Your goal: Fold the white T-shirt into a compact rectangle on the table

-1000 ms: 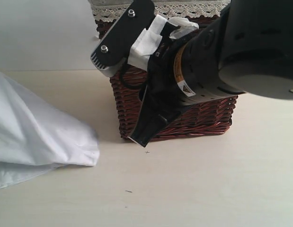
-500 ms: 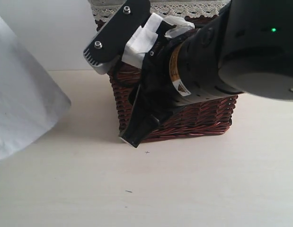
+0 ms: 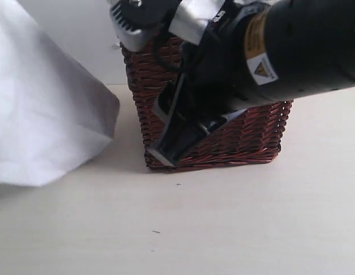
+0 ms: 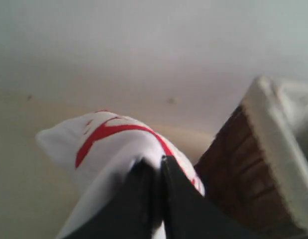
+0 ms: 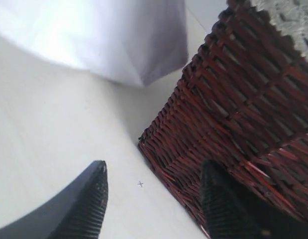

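On the table [image 3: 234, 229], a wide pale cream surface, you had the following. Item one: the white T-shirt [image 3: 45, 109], lifted at the left of the exterior view and hanging as a broad smooth sheet, its lower fold down near the tabletop; whether it touched the surface could not be told. It hung just beside the brown wicker basket [image 3: 252, 137] but apart from it. Item two: your left gripper [image 4: 154, 165], its dark fingers pressed together on a bunch of the shirt, cloth wrapped around the tips and a red outline of the chest lettering running across the pinched fold; the basket's corner stood close by in that wrist view. Item three: your right gripper [image 5: 156, 172], fingers spread wide and gripping nothing, one ribbed finger over bare table, the other in front of the basket's woven wall, the basket's lower corner showing between them. In the exterior view that arm's large black body crossed in front of the basket's upper half, with one finger low before the front wall and the other just above it. Item four: the lace-edged lining [image 5: 288, 15] along the basket's rim. Item five: a small dark cross-shaped mark [image 3: 178, 184] on the table just in front of the basket, and a short dark speck [image 3: 156, 232] nearer the camera.
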You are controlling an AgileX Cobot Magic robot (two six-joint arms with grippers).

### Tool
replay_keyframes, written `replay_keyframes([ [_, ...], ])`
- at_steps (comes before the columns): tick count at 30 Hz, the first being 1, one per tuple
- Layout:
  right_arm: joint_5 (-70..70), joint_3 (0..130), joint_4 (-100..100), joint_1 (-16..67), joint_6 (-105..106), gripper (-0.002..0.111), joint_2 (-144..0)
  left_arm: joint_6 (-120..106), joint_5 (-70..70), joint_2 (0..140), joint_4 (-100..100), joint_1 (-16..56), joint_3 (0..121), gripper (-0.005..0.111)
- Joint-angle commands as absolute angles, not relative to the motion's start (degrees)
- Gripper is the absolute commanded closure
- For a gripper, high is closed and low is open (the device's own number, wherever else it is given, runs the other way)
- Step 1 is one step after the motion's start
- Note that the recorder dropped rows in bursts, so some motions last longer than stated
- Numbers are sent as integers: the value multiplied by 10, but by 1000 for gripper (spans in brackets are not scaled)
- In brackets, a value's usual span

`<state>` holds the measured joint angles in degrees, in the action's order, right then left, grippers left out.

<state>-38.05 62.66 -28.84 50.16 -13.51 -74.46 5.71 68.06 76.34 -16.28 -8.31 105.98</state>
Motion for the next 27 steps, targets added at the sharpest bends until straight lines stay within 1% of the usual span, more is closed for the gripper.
replay_keyframes([
  [1, -382, 632, -276, 500, -130, 53, -714, 40, 700, 761, -76, -80, 948, 107],
  [4, -384, 632, -261, 500, -116, 53, -709, -4, 694, 766, -36, -80, 848, 107],
  [7, -386, 632, -241, 500, -95, 53, -709, -28, 613, 778, 4, -80, 731, 107],
  [9, -388, 632, -240, 500, -92, 53, -709, -22, 542, 791, 56, -80, 662, 103],
  [11, -389, 632, -241, 500, -92, 53, -709, 12, 488, 808, 98, -81, 616, 92],
  [13, -389, 632, -241, 500, -91, 53, -709, 42, 449, 828, 121, -81, 592, 78],
  [15, -389, 632, -243, 500, -91, 53, -709, 45, 436, 848, 126, -81, 588, 57],
  [17, -389, 632, -244, 500, -91, 53, -709, 50, 427, 853, 126, -81, 595, 40],
  [18, -389, 632, -244, 500, -91, 53, -709, 52, 427, 853, 125, -80, 603, 35],
  [19, -389, 632, -244, 500, -91, 53, -709, 52, 428, 852, 122, -80, 611, 33],
  [23, -389, 632, -244, 500, -91, 53, -709, 19, 447, 827, 53, -80, 650, 33],
  [25, -389, 632, -244, 500, -91, 53, -709, -54, 455, 806, -9, -80, 652, 33],
  [27, -389, 632, -244, 500, -91, 53, -709, -167, 484, 788, -106, -80, 652, 37],
])
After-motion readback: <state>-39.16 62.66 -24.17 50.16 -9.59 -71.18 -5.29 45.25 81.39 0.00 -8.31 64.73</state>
